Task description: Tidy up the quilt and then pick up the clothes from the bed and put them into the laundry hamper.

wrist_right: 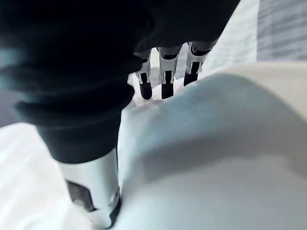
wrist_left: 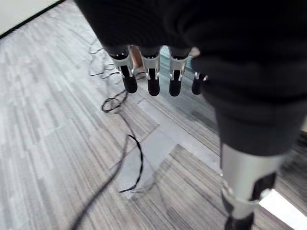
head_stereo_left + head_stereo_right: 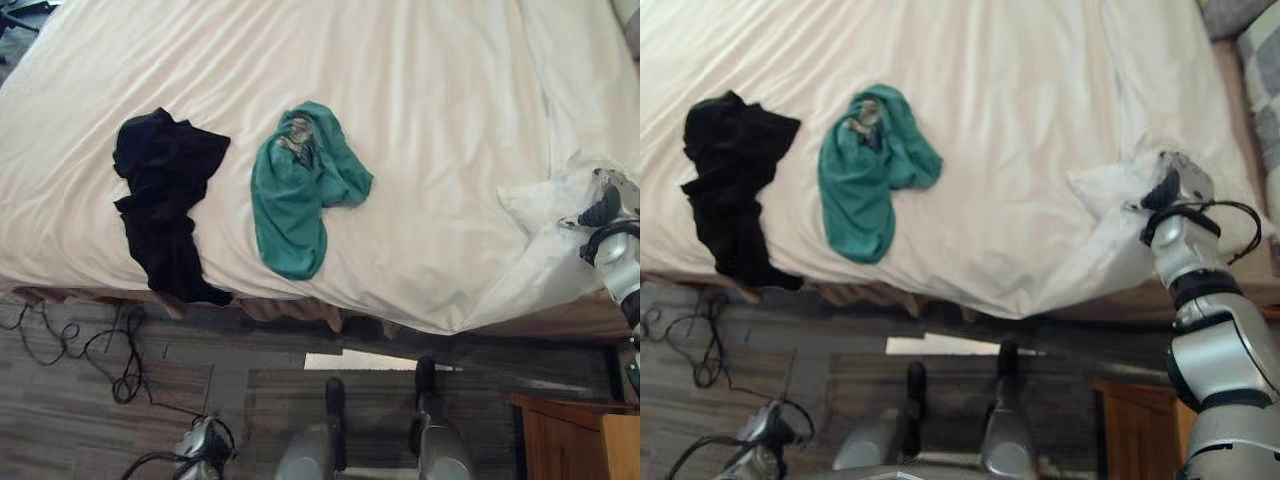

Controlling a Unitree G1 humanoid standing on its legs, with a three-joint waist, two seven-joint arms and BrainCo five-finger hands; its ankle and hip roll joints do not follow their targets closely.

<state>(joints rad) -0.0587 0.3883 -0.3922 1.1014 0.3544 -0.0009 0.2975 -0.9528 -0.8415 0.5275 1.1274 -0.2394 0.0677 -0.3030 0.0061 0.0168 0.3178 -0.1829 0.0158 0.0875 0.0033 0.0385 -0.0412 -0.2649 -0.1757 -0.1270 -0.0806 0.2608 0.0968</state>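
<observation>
A white quilt (image 3: 420,120) covers the bed, smooth across the middle and bunched into a raised fold at its near right corner (image 3: 1110,195). On it lie a crumpled black garment (image 3: 165,190) at the left, reaching the bed's front edge, and a teal garment (image 3: 300,190) beside it. My right hand (image 3: 1170,185) rests in the bunched corner; its fingers (image 1: 165,76) are straight, with the quilt fold (image 1: 216,143) bulging between them and the thumb. My left hand (image 3: 200,445) hangs low over the floor, its fingers (image 2: 152,72) straight and holding nothing.
A wooden nightstand (image 3: 575,440) stands at the lower right, close to the right arm. A grey checked pillow (image 3: 1260,50) lies at the bed's far right. Grey plank floor (image 2: 57,143) runs along the bed's front edge.
</observation>
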